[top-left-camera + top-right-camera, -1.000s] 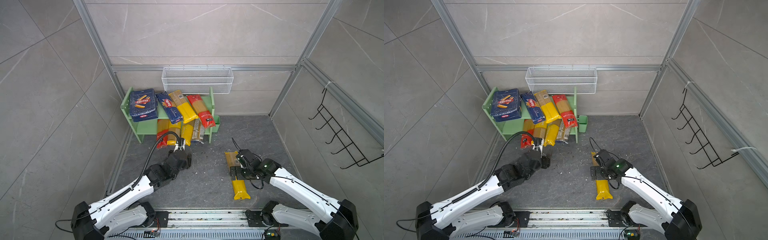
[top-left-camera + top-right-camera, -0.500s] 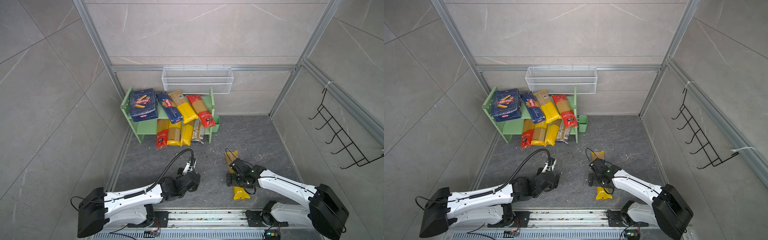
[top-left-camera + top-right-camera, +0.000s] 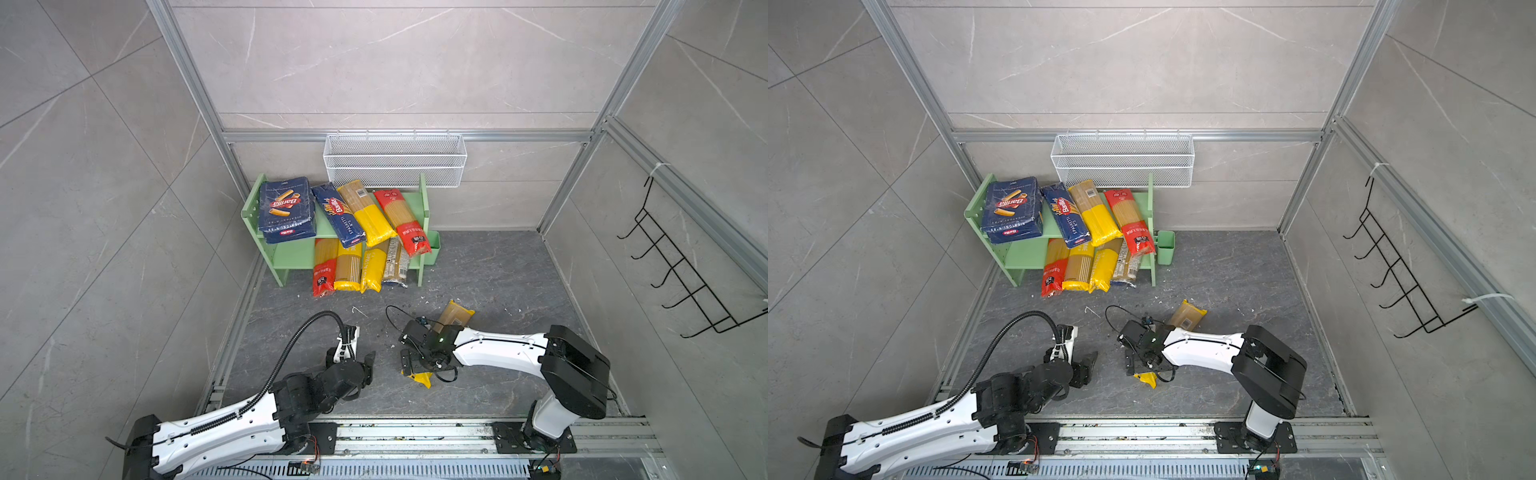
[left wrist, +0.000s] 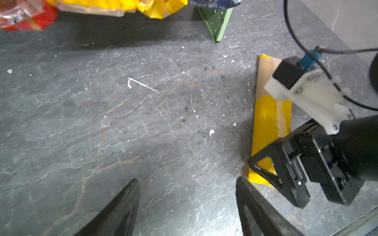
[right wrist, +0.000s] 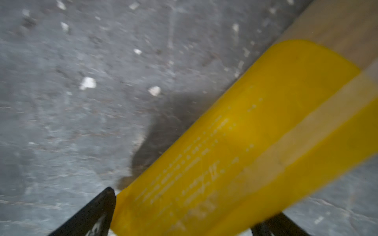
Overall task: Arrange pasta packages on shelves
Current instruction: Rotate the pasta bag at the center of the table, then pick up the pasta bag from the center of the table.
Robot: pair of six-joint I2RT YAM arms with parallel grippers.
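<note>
the shelf (image 3: 295, 255) stands in the far left corner of the tabletop (image 3: 498, 282), with a small green cup (image 3: 432, 249) on the side facing away from that corner. on its top board lie stacked blue boxes (image 3: 284, 208), a blue pack (image 3: 338, 216), a yellow bag (image 3: 368, 212) and a red bag (image 3: 401, 220), the last three aslant and overhanging the front. four more bags (image 3: 347, 266) lie side by side on the lower board, their ends sticking out onto the tabletop. one spaghetti bag (image 3: 455, 318) lies apart, near the middle of the tabletop, aslant, its yellow end toward the near edge. the right claw (image 5: 192, 206) is down over that yellow end, jaws wide apart with the bag (image 5: 266, 132) between them; one finger (image 5: 102, 208) sits right at the bag's edge, and i cannot tell whether it presses. the left claw (image 4: 187, 181) hovers over bare tabletop just left of the bag (image 4: 270, 122), closer to the near edge, jaws apart and empty. a white mesh basket (image 3: 395, 160) hangs on the back wall above the shelf, and a black hook rack (image 3: 681, 266) on the right wall.
</note>
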